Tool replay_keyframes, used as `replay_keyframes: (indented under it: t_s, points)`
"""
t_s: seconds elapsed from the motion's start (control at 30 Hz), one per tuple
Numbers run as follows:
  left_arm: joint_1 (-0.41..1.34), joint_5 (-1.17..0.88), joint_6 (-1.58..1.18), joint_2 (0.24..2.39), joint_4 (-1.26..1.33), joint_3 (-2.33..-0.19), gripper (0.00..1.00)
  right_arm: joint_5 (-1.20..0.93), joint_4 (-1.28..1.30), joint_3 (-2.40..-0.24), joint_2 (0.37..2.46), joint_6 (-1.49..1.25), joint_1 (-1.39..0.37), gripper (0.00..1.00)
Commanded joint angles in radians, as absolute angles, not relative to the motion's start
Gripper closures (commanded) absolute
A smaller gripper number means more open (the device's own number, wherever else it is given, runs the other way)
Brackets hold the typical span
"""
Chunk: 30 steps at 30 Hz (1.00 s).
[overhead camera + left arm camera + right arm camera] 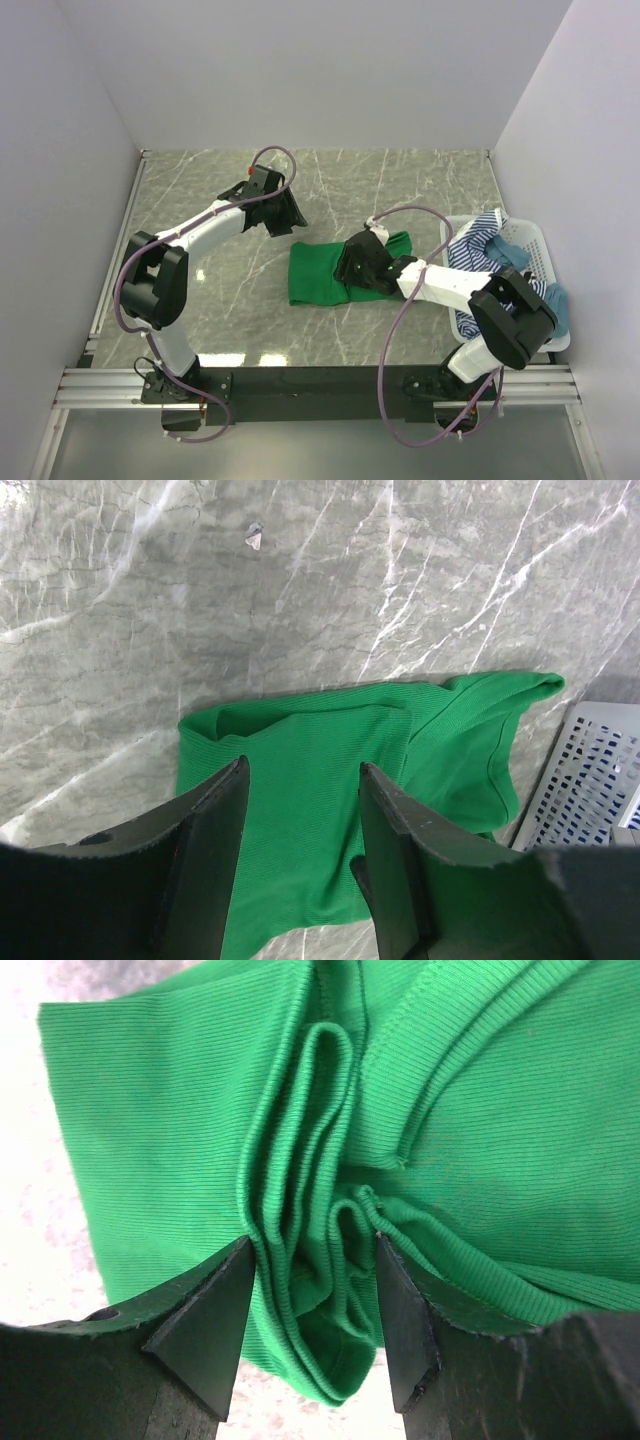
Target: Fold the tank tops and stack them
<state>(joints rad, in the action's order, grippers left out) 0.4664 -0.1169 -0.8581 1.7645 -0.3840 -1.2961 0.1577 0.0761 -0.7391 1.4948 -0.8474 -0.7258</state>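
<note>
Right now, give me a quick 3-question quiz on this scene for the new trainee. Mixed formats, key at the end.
1. True or false: the left gripper is shut on the green tank top.
2. Which one has bunched green cloth between its fingers? A) left gripper B) right gripper C) neither
3. Fill in: the striped top and the teal top lie in the white ____.

Key:
1. False. It is open above the green tank top and holds nothing.
2. B
3. basket
</note>
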Motion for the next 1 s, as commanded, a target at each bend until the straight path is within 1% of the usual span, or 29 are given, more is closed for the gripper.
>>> replay_keyframes:
  t_s: [0.0, 0.23, 0.43, 0.73, 0.77, 0.83, 0.87, 0.97]
  points:
    - [0.466, -0.127, -0.839, 1.740, -0.365, -1.299, 0.47, 0.201, 0.087, -0.781, 1.508, -0.848, -0.718, 0.41]
    - [0.465, -0.127, -0.838, 1.740, -0.368, -1.304, 0.47, 0.199, 0.069, -0.782, 1.528, -0.841, -0.718, 0.42]
    - [0.465, -0.124, -0.836, 1.743, -0.373, -1.305, 0.47, 0.196, 0.049, -0.795, 1.542, -0.833, -0.718, 0.46]
    - [0.460, -0.124, -0.836, 1.744, -0.373, -1.304, 0.47, 0.229, 0.089, -0.825, 1.522, -0.816, -0.724, 0.66]
    - [0.459, -0.124, -0.836, 1.744, -0.371, -1.304, 0.47, 0.229, 0.092, -0.827, 1.522, -0.815, -0.723, 0.71]
    - [0.460, -0.126, -0.836, 1.746, -0.371, -1.304, 0.47, 0.224, 0.092, -0.828, 1.523, -0.811, -0.726, 0.76]
    - [0.460, -0.126, -0.836, 1.747, -0.371, -1.305, 0.47, 0.225, 0.095, -0.833, 1.525, -0.811, -0.726, 0.80]
    - [0.457, -0.126, -0.834, 1.746, -0.373, -1.305, 0.47, 0.219, 0.103, -0.844, 1.534, -0.808, -0.727, 0.87]
